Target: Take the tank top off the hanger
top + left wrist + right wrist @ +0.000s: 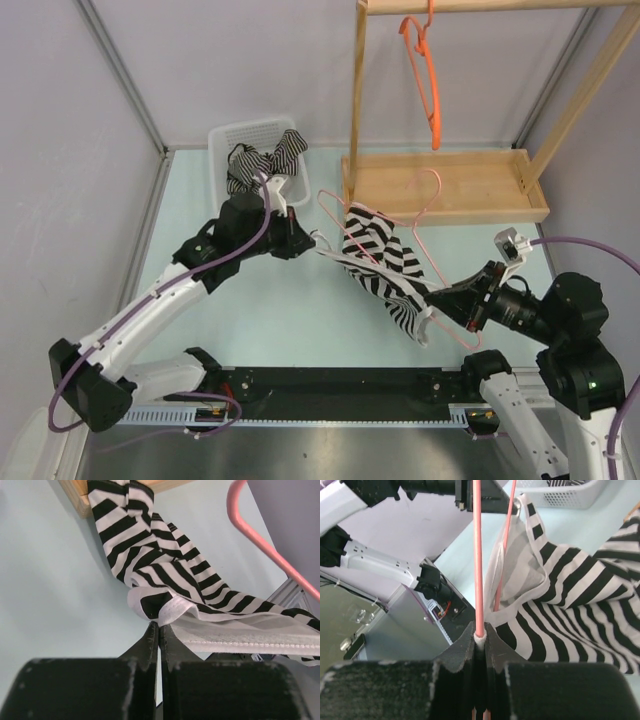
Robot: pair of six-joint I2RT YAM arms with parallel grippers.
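Note:
The black-and-white striped tank top (385, 265) hangs stretched between both arms above the table, still draped on the pink hanger (432, 262). My left gripper (320, 244) is shut on the tank top's white hem at its left end; in the left wrist view the gripper (160, 626) pinches that hem, with the tank top (165, 565) running away from it and the pink hanger (260, 540) to the right. My right gripper (438, 302) is shut on the hanger's lower bar. The right wrist view shows the gripper (479, 639) clamping the pink hanger (478, 555) beside the tank top (580, 610).
A white basket (232, 140) holding more striped clothing stands at the back left. A wooden rack (358, 90) with a flat wooden base (445, 185) stands at the back right, and an orange hanger (428, 75) hangs from its top rail.

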